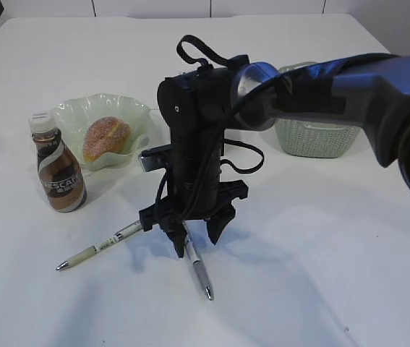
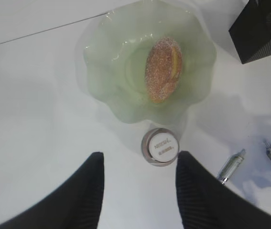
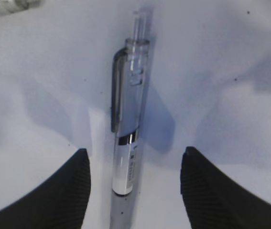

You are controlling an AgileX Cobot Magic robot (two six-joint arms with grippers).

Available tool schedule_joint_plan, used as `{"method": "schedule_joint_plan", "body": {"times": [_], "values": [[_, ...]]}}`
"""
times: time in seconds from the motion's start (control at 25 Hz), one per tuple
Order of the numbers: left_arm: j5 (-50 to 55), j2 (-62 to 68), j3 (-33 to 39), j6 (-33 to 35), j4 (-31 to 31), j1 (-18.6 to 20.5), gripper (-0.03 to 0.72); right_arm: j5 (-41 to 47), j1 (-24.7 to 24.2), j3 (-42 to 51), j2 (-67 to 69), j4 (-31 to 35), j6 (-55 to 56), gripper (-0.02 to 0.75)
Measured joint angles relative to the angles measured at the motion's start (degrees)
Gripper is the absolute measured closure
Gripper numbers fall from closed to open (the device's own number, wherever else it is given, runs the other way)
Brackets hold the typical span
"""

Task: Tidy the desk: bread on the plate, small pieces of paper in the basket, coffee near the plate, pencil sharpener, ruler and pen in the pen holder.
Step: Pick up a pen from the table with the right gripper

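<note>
My right gripper (image 1: 196,242) reaches across the middle of the desk (image 1: 320,260) and stands open, low over a clear pen (image 1: 199,273). In the right wrist view that pen (image 3: 128,129) lies lengthwise between the fingers (image 3: 73,186), untouched. The bread (image 1: 107,137) lies in the plate (image 1: 74,116), and the coffee (image 1: 58,165) stands upright just in front of it. My left gripper (image 2: 140,155) hangs open and empty above the coffee's cap (image 2: 160,146). The pen holder (image 2: 262,31) shows only in the left wrist view. Ruler, pencil sharpener and papers are out of view.
A second pen (image 1: 100,246) lies on the desk left of my right gripper, pointing toward the front left. The basket (image 1: 317,137) stands at the back right, half hidden behind the right arm (image 1: 349,87).
</note>
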Motion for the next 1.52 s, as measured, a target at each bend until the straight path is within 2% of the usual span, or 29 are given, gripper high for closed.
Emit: {"method": "schedule_joint_plan", "body": {"times": [0.8,0.88,0.96,1.0,1.08,1.16,1.2,1.28,1.36,1.52], "values": [[0.0,0.0,0.0,0.0,1.7,0.0,0.347,-1.36,0.0,-0.48,1.79,-0.9,0.0,0.269],[0.0,0.0,0.0,0.0,1.94,0.0,0.347,-0.72,0.0,-0.5,1.92,-1.95,0.0,0.293],[0.0,0.0,0.0,0.0,2.03,0.0,0.347,-0.35,0.0,-0.5,1.92,-2.21,0.0,0.352],[0.0,0.0,0.0,0.0,2.03,0.0,0.347,-0.35,0.0,-0.5,1.92,-2.21,0.0,0.352],[0.0,0.0,0.0,0.0,2.03,0.0,0.347,-0.09,0.0,-0.5,1.92,-2.21,0.0,0.447],[0.0,0.0,0.0,0.0,2.07,0.0,0.347,-0.09,0.0,-0.5,1.92,-2.21,0.0,0.452],[0.0,0.0,0.0,0.0,2.07,0.0,0.347,0.0,0.0,-0.5,1.92,-1.78,0.0,0.54],[0.0,0.0,0.0,0.0,2.16,0.0,0.347,0.0,0.0,-0.5,1.92,-1.55,0.0,0.554],[0.0,0.0,0.0,0.0,2.16,0.0,0.347,0.11,0.0,-0.5,1.92,-0.94,0.0,0.614],[0.0,0.0,0.0,0.0,2.16,0.0,0.347,0.11,0.0,-0.5,1.92,-0.74,0.0,0.638]]}}
